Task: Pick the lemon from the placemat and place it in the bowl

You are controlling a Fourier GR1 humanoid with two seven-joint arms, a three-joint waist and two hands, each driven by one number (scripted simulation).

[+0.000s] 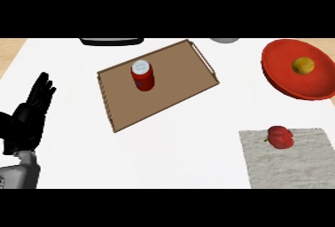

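Now the left hand (29, 113) rests at the left edge of the surface (183, 142), fingers straight and up, holding nothing. Far across from it, the lemon (302, 65) sits inside the red bowl (288, 84), beyond the placemat (288, 164) carrying a red pepper (280, 137).
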